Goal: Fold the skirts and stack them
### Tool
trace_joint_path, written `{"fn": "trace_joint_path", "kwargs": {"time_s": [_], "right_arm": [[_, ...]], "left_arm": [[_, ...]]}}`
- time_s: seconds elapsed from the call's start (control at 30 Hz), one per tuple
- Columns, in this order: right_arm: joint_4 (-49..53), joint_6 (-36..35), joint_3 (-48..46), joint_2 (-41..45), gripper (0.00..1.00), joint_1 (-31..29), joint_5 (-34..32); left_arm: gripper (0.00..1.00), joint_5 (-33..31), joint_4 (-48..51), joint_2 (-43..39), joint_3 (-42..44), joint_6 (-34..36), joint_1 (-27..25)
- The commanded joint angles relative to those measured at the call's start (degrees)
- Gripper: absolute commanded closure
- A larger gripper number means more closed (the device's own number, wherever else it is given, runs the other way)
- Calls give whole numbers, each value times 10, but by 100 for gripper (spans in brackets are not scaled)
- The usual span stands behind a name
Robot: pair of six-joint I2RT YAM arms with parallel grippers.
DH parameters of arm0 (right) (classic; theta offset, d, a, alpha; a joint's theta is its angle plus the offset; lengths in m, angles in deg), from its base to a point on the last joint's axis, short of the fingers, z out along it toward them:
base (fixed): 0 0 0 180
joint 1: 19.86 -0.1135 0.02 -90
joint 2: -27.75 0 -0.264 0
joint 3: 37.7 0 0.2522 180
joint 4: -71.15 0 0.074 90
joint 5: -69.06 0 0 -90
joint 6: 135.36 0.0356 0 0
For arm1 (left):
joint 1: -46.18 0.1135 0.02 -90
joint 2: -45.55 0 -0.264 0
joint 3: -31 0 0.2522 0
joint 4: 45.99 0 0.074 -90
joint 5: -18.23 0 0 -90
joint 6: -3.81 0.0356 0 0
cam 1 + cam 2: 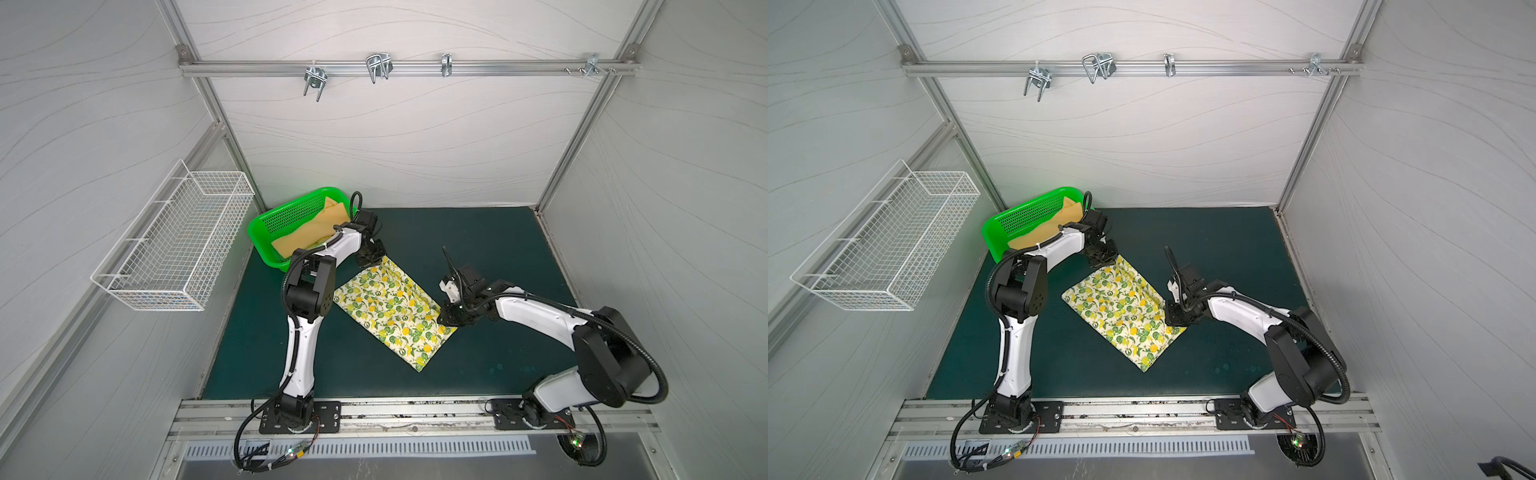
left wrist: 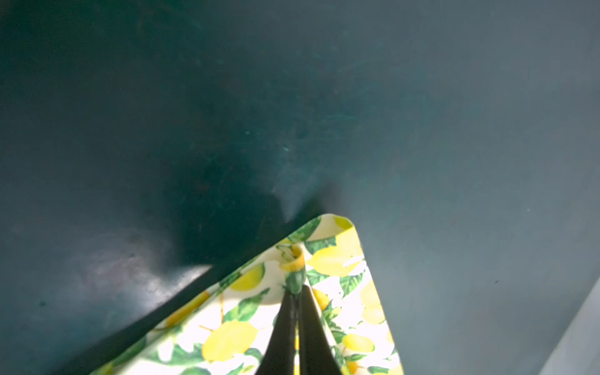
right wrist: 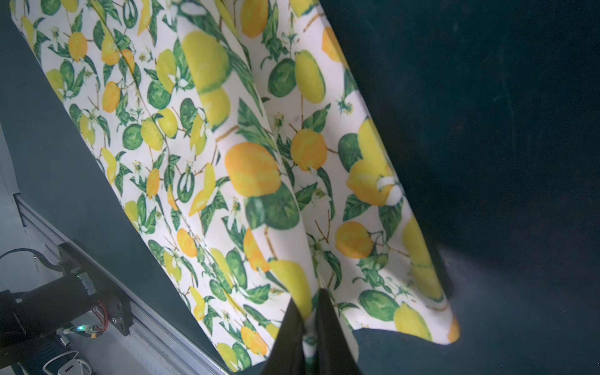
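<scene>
The spread skirt (image 1: 390,307) lies flat mid-mat (image 1: 498,249), turned cornerwise, one corner toward the back wall and one toward the front. The left gripper (image 1: 377,261) sits on the far corner, the right gripper (image 1: 444,322) on the right-hand corner. Behind and left of it, at the mat's back-left corner, stands the plastic basket (image 1: 258,232) with the second skirt (image 1: 316,232) in it. A wire basket (image 1: 174,245) hangs on the left wall, and a rail of hooks (image 1: 407,68) crosses the back wall above.
</scene>
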Motion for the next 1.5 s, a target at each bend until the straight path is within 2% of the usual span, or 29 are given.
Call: {"fn": "trace_joint_path", "kwargs": {"time_s": [0.0, 0.43, 0.77, 1.23, 1.47], "right_arm": [[6, -1, -7, 17, 89, 4, 0], [9, 0, -17, 36, 89, 4, -12], [-3, 11, -24, 17, 89, 4, -17], [4, 11, -21, 18, 89, 6, -32], [21, 0, -11, 17, 88, 11, -62]], "left_arm": [[100, -12, 16, 8, -22, 10, -3], [100, 7, -12, -58, -13, -5, -5], [100, 46, -61, -21, -8, -21, -12], [100, 30, -47, 17, -39, -24, -15], [100, 35, -50, 29, -40, -25, -15]]}}
